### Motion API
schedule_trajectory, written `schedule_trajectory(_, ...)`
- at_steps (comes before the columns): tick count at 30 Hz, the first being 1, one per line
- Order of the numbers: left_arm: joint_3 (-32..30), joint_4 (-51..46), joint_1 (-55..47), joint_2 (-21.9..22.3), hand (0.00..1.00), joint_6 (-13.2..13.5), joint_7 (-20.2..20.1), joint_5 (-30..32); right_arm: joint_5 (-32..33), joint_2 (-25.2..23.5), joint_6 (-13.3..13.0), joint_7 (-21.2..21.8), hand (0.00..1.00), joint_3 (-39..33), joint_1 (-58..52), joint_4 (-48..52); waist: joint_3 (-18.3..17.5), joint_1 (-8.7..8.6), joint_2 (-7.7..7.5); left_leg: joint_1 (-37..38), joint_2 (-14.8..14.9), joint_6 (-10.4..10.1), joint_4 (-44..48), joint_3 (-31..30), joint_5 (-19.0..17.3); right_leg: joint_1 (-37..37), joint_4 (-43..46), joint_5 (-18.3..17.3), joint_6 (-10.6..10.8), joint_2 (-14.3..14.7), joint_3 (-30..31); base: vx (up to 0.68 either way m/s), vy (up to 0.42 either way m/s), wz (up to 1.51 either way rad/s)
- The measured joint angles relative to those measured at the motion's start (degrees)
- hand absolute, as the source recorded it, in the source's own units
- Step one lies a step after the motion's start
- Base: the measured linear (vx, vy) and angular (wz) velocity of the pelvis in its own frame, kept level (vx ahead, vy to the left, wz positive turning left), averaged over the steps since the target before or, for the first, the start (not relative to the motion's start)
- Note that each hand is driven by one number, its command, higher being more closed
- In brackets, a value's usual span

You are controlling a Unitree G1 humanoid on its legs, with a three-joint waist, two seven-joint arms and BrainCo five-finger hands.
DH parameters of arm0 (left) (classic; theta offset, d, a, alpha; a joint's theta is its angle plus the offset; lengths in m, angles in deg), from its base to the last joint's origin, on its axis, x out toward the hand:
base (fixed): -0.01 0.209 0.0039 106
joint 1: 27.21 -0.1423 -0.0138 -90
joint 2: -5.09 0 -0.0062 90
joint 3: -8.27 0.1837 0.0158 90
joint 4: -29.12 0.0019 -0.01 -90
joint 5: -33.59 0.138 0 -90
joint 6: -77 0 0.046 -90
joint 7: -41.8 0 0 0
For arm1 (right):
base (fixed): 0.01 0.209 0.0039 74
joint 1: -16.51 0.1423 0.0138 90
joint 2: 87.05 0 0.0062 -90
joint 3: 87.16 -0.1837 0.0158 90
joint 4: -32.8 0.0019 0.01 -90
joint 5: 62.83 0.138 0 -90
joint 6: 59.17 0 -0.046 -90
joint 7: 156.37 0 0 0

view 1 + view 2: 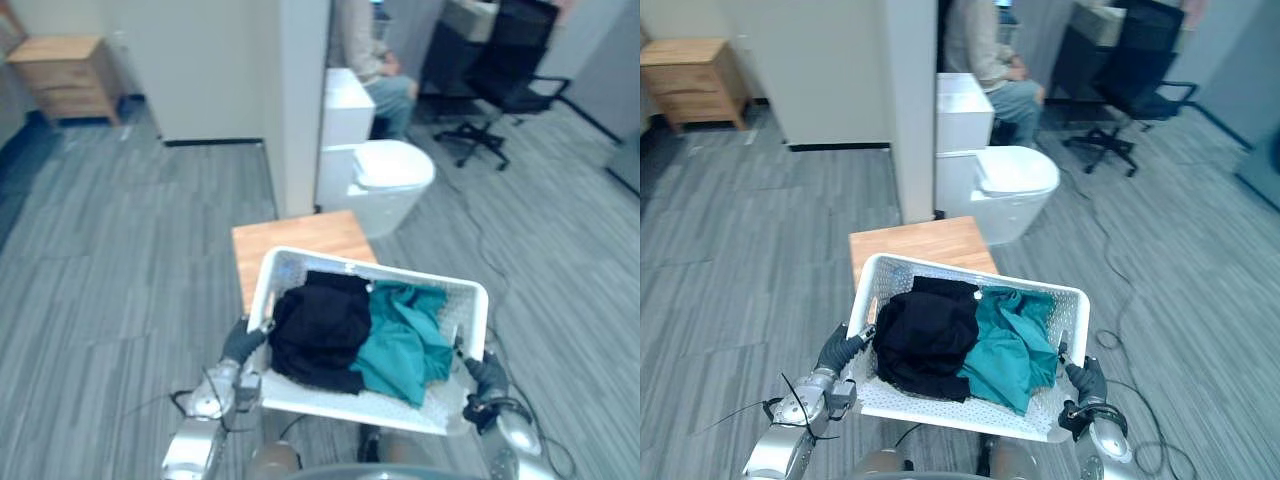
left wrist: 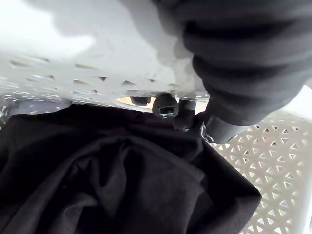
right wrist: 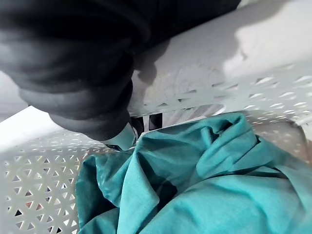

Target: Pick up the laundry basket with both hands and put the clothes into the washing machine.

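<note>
— Nearest the camera?
— Left robot hand (image 1: 243,340) and right robot hand (image 1: 487,375), each curled over a side rim of the white perforated plastic laundry basket (image 1: 300,262).
— And the basket?
— Held at the small wooden table's (image 1: 300,235) near edge, carrying black cloth (image 1: 320,325) beside teal cloth (image 1: 405,335).

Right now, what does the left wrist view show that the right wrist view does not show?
Left wrist view: the black garment, lying next to the left hand. Right wrist view: the teal garment, lying next to the right hand. Both share the white perforated wall of the laundry basket, with a hand's dark ribbed cover close against its rim.
</note>
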Motion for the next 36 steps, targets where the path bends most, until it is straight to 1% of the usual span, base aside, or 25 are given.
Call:
schedule_trajectory(2, -0.2, -0.4, -0.2, 0.3, 1.00, 0.0, -0.2, 0.0, 0.0, 0.1, -0.6, 0.2, 1.00, -0.3, 0.2, -0.2, 0.0, 0.04, -0.12, 1.1, 1.0, -0.5, -3.0, 4.2, 2.2, 2.8, 8.0, -5.0, 0.3, -2.7, -1.7, -0.20, -0.075, -0.95)
schedule_trajectory(3, -0.3, -0.4, -0.3, 0.3, 1.00, 0.0, -0.2, 0.0, -0.1, 0.1, -0.6, 0.3, 1.00, -0.2, 0.2, -0.6, -0.1, 0.10, -0.25, 1.3, 1.1, -0.8, -3.4, 5.4, 2.5, 3.7, 9.6, -5.9, 0.0, -4.0, -3.1, -0.20, -0.160, -0.94)
schedule_trajectory(4, -0.8, -0.4, -0.8, 0.4, 1.00, 0.0, -0.2, 0.0, -0.1, 0.1, -0.8, 0.7, 1.00, -0.1, 1.3, -2.0, -0.4, 0.15, -0.77, 1.5, 1.0, -1.3, -4.2, 7.8, 2.9, 5.1, 11.1, -7.2, 0.0, -6.8, -5.8, -0.15, -0.160, -0.93)
schedule_trajectory(5, -1.3, -0.4, -1.1, 0.4, 1.00, 0.0, -0.2, 0.0, -0.2, 0.2, -0.9, 1.2, 1.00, 0.0, 2.2, -3.7, -0.6, 0.16, -1.17, 1.4, 1.1, -1.6, -4.3, 9.7, 3.1, 5.9, 9.4, -7.9, 0.8, -8.2, -7.8, -0.18, -0.201, -1.25)
schedule_trajectory(6, -2.3, -0.3, -1.3, 1.5, 1.00, -0.1, -0.2, 0.0, -0.3, 1.0, -0.9, 1.4, 1.00, 0.3, 3.9, -5.5, -0.7, 0.16, -1.35, 1.1, 0.7, -2.7, -4.8, 11.3, 3.1, 6.0, 4.8, -8.3, 1.2, -7.3, -9.3, -0.14, -0.118, -1.22)
schedule_trajectory(8, -2.8, -0.2, -2.1, 3.2, 1.00, -0.1, -0.2, 0.1, -0.9, 2.3, -0.9, 1.5, 1.00, 0.6, 4.9, -6.1, -1.4, 0.55, 0.22, 0.3, 0.5, -4.3, -8.0, 13.3, 4.2, 7.5, -7.6, -6.8, 1.3, -3.9, -6.4, -0.11, -0.102, -1.26)
schedule_trajectory(10, -3.0, 0.3, -2.7, 4.2, 1.00, -0.1, 0.0, 0.1, -1.4, 3.1, -0.8, 1.5, 1.00, 0.8, 5.7, -7.5, -1.6, 0.78, 2.04, 0.3, 1.1, -4.2, -9.1, 14.4, 5.7, 8.0, -14.1, -2.0, 0.3, -1.2, -3.3, -0.04, -0.087, -1.09)
schedule_trajectory(11, -2.9, 1.1, -2.7, 4.2, 1.00, -0.1, -0.1, 0.1, -1.4, 2.9, -0.6, 1.9, 1.00, 0.7, 5.1, -7.5, -1.7, -0.25, 2.30, 0.5, 1.7, -3.9, -9.1, 15.3, 6.3, 9.1, -18.2, 0.0, 0.0, 0.1, -1.6, -0.01, -0.068, -0.80)
schedule_trajectory(13, -2.7, 2.1, -2.5, 4.2, 1.00, -0.1, -0.3, 0.1, -1.4, 2.7, -0.7, 2.1, 1.00, 0.3, 3.9, -7.4, -1.6, -1.76, 2.10, 1.0, 2.1, -4.0, -8.7, 15.1, 6.4, 10.1, -20.0, 0.8, -0.4, 1.1, -0.6, 0.03, -0.086, -0.40)
schedule_trajectory(17, -0.4, 2.6, -1.9, 3.4, 1.00, -0.1, -0.3, 0.6, -1.3, 1.4, -1.0, 2.4, 1.00, -2.0, 1.5, -6.7, -1.4, -3.20, 2.00, 2.3, 3.7, -4.2, -7.2, 15.3, 6.2, 10.7, -19.7, 0.8, -0.6, 2.1, 1.9, 0.03, -0.067, -0.32)
schedule_trajectory(21, -0.1, 3.8, -1.4, 2.4, 1.00, -0.1, -0.4, 0.7, -1.2, -0.7, -1.1, 2.4, 1.00, -2.3, -1.4, -4.6, 1.6, -3.08, 3.24, 3.9, 10.7, -5.6, 4.3, 17.5, 3.0, 10.7, -13.9, -3.4, -2.4, 5.3, 7.8, -0.03, -0.067, -0.76)
schedule_trajectory(22, 0.0, 3.9, -2.3, 2.4, 1.00, -0.1, -0.4, 0.7, -1.2, -1.0, -1.0, 2.3, 1.00, -2.0, -2.7, -4.0, 2.6, -2.90, 3.29, 4.0, 13.6, -5.0, 11.3, 17.6, 3.3, 10.7, -10.6, -5.6, -3.0, 6.5, 10.4, -0.05, -0.066, -1.43)
schedule_trajectory(23, 0.3, 3.9, -3.9, 2.6, 1.00, 0.0, -0.4, 0.6, -1.3, -0.6, -0.4, 2.2, 1.00, -1.2, -4.3, -2.5, 3.3, -2.77, 3.73, 3.4, 16.6, -0.3, 19.1, 16.5, 5.0, 10.7, -7.3, -7.3, -3.7, 8.4, 13.6, -0.01, -0.067, -1.45)
schedule_trajectory(24, 0.4, 3.9, -4.5, 2.7, 1.00, 0.0, -0.5, 0.6, -1.3, -0.4, 0.0, 2.1, 1.00, -1.1, -5.2, -1.7, 3.5, -2.69, 3.83, 2.6, 17.5, 2.9, 22.3, 15.4, 6.7, 10.5, -6.1, -7.9, -4.2, 9.2, 15.2, 0.03, -0.102, -1.65)
schedule_trajectory(25, 0.5, 3.5, -5.7, 3.6, 1.00, 0.0, -0.7, 0.6, -1.3, 0.0, 0.3, 1.5, 1.00, -0.5, -7.2, 0.7, 3.9, -2.48, 4.33, 0.2, 17.8, 7.5, 28.3, 10.5, 12.1, 10.5, -4.6, -8.7, -5.3, 10.8, 18.5, 0.05, -0.057, -1.78)
schedule_trajectory(26, 0.2, 2.9, -7.2, 4.2, 1.00, 0.0, -0.7, 0.6, -1.5, 0.7, 0.4, 0.9, 1.00, 0.9, -8.6, 2.7, 4.2, -2.19, 4.72, -2.3, 16.0, 4.6, 31.1, 3.9, 18.7, 10.4, -5.7, -8.9, -6.1, 12.3, 22.6, 0.07, 0.020, -2.33)
schedule_trajectory(27, -0.4, 2.1, -8.6, 5.3, 1.00, 0.0, -0.7, 0.6, -1.7, 1.5, 0.4, 0.7, 1.00, 1.3, -8.9, 3.2, 2.7, -1.54, 6.23, -4.9, 13.6, 2.5, 30.6, -1.9, 22.0, 9.9, -8.3, -10.6, -8.2, 14.3, 26.1, 0.17, 0.108, -2.14)
schedule_trajectory(28, -0.6, 0.8, -9.1, 5.7, 1.00, 0.2, -0.8, 0.6, -2.0, 1.5, 0.3, 0.8, 1.00, 1.5, -8.7, 4.2, 2.4, -0.90, 6.03, -5.3, 12.1, 0.7, 31.1, -5.0, 18.6, 7.8, -2.6, -11.6, -7.9, 15.4, 25.8, 0.22, 0.092, -1.77)
schedule_trajectory(29, -0.6, -1.6, -9.7, 4.5, 1.00, 1.0, -1.1, 0.6, -2.0, 0.6, 0.1, 0.9, 1.00, 2.1, -9.2, 6.2, 3.1, -1.06, 3.83, -5.7, 7.6, -2.0, 30.6, -7.7, 9.7, 7.3, 2.6, -13.9, -8.2, 14.2, 27.0, 0.36, 0.047, -0.99)
schedule_trajectory(30, -0.7, -0.5, -8.7, 4.9, 1.00, 1.3, -1.5, 0.5, -1.9, 1.5, -0.1, 0.7, 1.00, 2.1, -9.1, 7.1, 4.8, -1.70, 5.34, -6.2, 6.1, -2.1, 29.1, -9.2, 3.8, 9.1, 1.2, -14.3, -8.2, 14.9, 27.1, 0.29, 0.085, -0.68)
schedule_trajectory(31, -1.3, -0.4, -8.1, 6.5, 1.00, 0.4, -1.4, 0.9, -2.0, 2.3, 0.4, -0.1, 1.00, 2.6, -8.5, 6.8, 5.1, -1.71, 5.04, -8.7, 4.3, -2.0, 26.2, -8.3, -1.7, 9.5, 0.9, -14.8, -9.5, 15.1, 28.6, 0.29, 0.114, -0.47)
schedule_trajectory(32, -1.3, -0.7, -8.8, 6.0, 1.00, 0.4, -1.4, 0.9, -2.0, 2.6, 0.5, -0.1, 1.00, 3.0, -8.9, 6.9, 4.9, -1.23, 3.30, -12.4, 2.3, -3.1, 21.4, -7.0, -2.9, 9.6, 0.2, -15.4, -9.5, 14.0, 29.6, 0.17, 0.110, -0.49)
schedule_trajectory(34, -1.4, -1.7, -9.6, 6.1, 1.00, 0.4, -1.2, 0.9, -2.0, 2.9, 0.3, -0.2, 1.00, 3.8, -9.5, 8.0, 4.9, -0.59, 2.54, -14.7, 1.7, -6.1, 12.0, -7.0, -1.1, 10.1, -0.4, -16.6, -8.8, 13.4, 31.1, 0.24, 0.097, -0.53)
schedule_trajectory(35, -1.6, -1.7, -9.9, 6.2, 1.00, 0.4, -1.0, 0.9, -2.2, 2.9, 0.3, -0.3, 1.00, 3.9, -10.4, 8.9, 4.5, 0.57, 2.67, -14.7, 1.2, -6.5, 9.2, -7.3, 1.5, 11.0, 1.3, -19.2, -8.3, 12.9, 33.2, 0.36, 0.185, -0.76)
schedule_trajectory(36, -2.0, -2.3, -11.7, 6.0, 1.00, 0.4, -0.5, 0.8, -2.6, 2.9, 0.4, -0.4, 1.00, 5.2, -10.7, 9.0, 2.7, 0.65, 1.00, -13.4, -0.7, -4.2, 9.3, -5.7, 2.6, 11.8, 2.9, -22.3, -7.7, 11.1, 35.4, 0.55, 0.262, -0.73)
